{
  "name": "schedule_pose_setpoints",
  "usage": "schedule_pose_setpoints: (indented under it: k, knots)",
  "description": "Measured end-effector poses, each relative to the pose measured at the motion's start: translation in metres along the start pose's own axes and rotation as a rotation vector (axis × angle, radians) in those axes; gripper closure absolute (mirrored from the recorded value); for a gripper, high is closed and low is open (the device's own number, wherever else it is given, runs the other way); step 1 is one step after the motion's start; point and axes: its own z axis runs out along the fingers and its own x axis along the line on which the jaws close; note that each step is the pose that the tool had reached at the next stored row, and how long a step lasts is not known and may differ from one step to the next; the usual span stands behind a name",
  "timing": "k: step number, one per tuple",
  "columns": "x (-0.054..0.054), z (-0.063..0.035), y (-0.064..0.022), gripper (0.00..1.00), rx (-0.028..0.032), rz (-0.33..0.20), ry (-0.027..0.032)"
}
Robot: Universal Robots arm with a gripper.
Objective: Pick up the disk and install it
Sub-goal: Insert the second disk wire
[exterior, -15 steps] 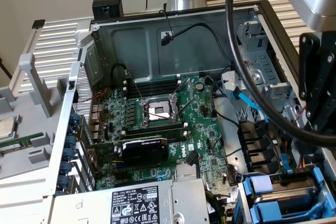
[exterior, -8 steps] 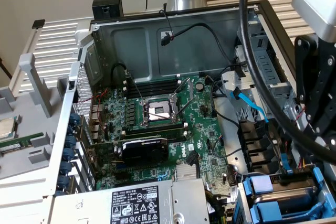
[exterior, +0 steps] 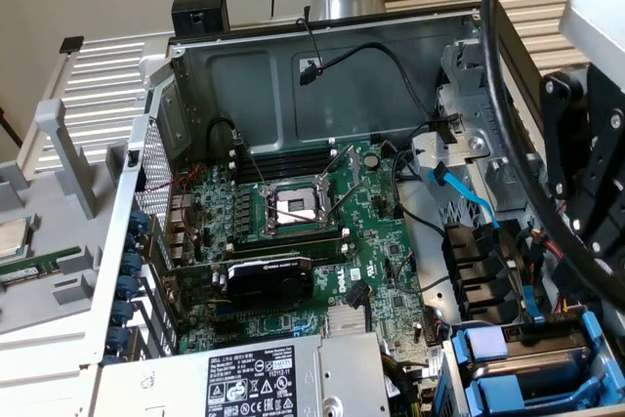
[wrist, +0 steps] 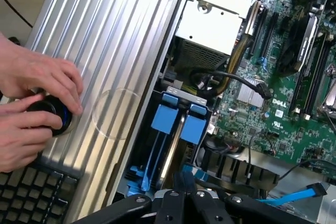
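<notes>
Your gripper (wrist: 184, 195) hung with its jaws shut on nothing, right above the drive bay at the case (exterior: 322, 75) edge. The disk (wrist: 176, 148) sat down in that bay, on edge between its blue rails (wrist: 181, 119), just below the fingertips and not touching them. In the exterior view the bay (exterior: 532, 368) lay at the lower right, beside the motherboard (exterior: 293, 222). Your hands (wrist: 34, 103) rested on a black knob (wrist: 47, 114) by the keyboard (wrist: 31, 195).

Green motherboard (exterior: 293, 231), blue drive rails (wrist: 181, 121), black pincer (wrist: 184, 203).
</notes>
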Motion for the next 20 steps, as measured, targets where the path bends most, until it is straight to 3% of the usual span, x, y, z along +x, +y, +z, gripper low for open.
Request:
schedule_pose_setpoints:
  k: [20]
  knots:
    - [0.0,0.0001,0.0,0.89,-0.0124,-0.362,0.0303]
